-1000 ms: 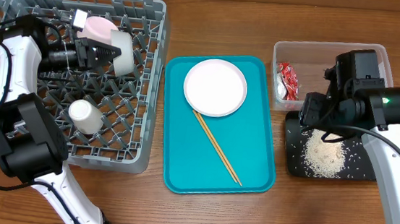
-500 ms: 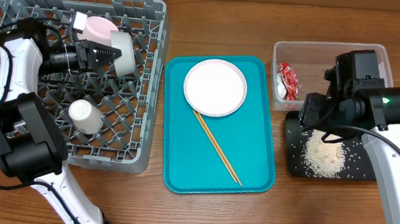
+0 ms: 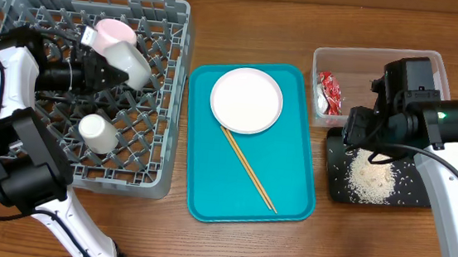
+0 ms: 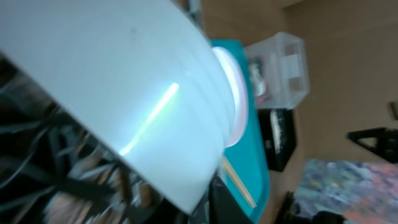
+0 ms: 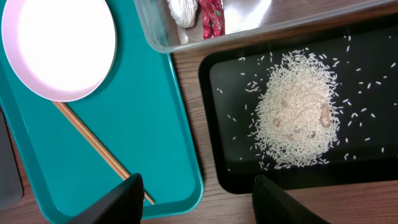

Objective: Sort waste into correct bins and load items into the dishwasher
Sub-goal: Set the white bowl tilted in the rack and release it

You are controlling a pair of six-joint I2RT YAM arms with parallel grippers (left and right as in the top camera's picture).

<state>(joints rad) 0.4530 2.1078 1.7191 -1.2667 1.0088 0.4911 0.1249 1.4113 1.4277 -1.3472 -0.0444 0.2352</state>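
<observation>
The grey dish rack (image 3: 23, 11) holds a pale pink bowl (image 3: 114, 32), a small white cup (image 3: 97, 132) and a grey-white bowl (image 3: 132, 68). My left gripper (image 3: 105, 74) is inside the rack, just opening to let go of the rim of the grey-white bowl (image 4: 124, 81), which fills the left wrist view. The white plate (image 3: 246, 99) and chopsticks (image 3: 248, 169) lie on the teal tray (image 3: 290, 192). The red wrapper (image 3: 330, 89) is in the clear tub (image 3: 380, 60). The rice (image 3: 370, 176) lies in the black tray (image 3: 333, 188). My right gripper (image 5: 196, 199) is open and empty, above the gap between the teal and black trays.
The right wrist view shows the plate (image 5: 59, 46), chopsticks (image 5: 93, 146), rice pile (image 5: 298, 121) and wrapper (image 5: 211, 15) with a white scrap beside it. The tub and black tray sit close together at the right. Bare wood runs along the front.
My left gripper has pulled down and left inside the rack, bringing the grey-white bowl with it, below the pink bowl. The right arm has not moved.
</observation>
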